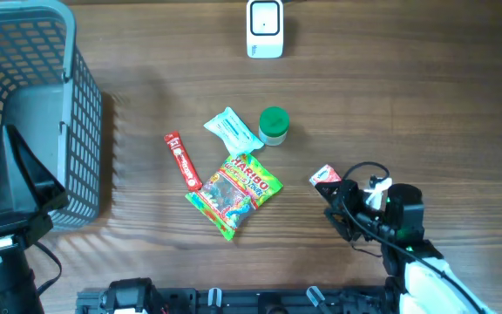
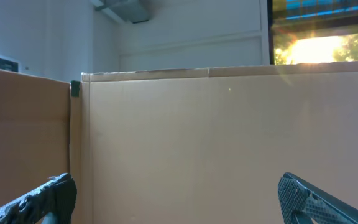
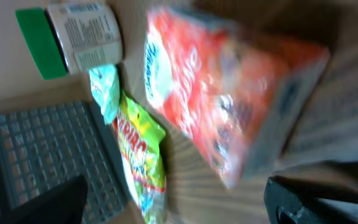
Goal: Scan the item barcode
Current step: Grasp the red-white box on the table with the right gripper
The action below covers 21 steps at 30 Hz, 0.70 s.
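While the red snack box (image 1: 324,177) lies on the table between my right gripper's (image 3: 179,199) wide-spread jaws, ungripped as far as I can tell, nothing is scanned. My left gripper (image 2: 176,199) gapes empty, and the barcode scanner (image 1: 265,28) sits well apart.

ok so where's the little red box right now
Overhead, the red box lies right of centre on the table, between the Haribo bag and the right arm's fingers.

We have our left arm (image 1: 20,187) at the near left corner, its left gripper (image 2: 176,193) facing level with fingers spread wide, and our right arm (image 1: 395,222) near right, the right gripper (image 3: 173,190) tilted down, fingers well apart.
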### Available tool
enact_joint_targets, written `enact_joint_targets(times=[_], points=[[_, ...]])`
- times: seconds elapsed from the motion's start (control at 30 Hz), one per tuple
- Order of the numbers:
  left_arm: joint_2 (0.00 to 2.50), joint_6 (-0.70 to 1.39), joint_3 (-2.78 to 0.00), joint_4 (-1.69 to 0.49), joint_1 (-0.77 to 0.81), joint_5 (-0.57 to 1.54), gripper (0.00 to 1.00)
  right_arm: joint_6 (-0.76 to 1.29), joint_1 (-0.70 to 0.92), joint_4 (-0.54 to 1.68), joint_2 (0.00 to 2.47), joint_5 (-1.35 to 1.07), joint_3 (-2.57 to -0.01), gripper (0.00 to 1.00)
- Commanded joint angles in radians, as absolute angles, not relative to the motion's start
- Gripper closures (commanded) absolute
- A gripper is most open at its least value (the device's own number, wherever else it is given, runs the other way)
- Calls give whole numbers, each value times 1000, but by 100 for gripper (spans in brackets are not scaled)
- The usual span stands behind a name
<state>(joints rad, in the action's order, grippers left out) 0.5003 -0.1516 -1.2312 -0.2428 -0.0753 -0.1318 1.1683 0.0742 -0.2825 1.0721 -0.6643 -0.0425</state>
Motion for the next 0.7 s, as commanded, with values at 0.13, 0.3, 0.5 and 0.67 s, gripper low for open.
enact_joint_targets(times=[0.13, 0.3, 0.5, 0.67], points=[[505, -141, -1225, -244, -83, -120, 0, 1098, 74, -257, 1154, -324, -17, 48], [505, -141, -1225, -245, -83, -120, 0, 1039, 74, -244, 1154, -248, -19, 95], [505, -141, -1225, -248, -83, -120, 0, 728, 74, -234, 1151, -368, -140, 95], [505, -141, -1225, -249, -83, -120, 0, 441, 74, 14, 1103, -435, -395, 95]])
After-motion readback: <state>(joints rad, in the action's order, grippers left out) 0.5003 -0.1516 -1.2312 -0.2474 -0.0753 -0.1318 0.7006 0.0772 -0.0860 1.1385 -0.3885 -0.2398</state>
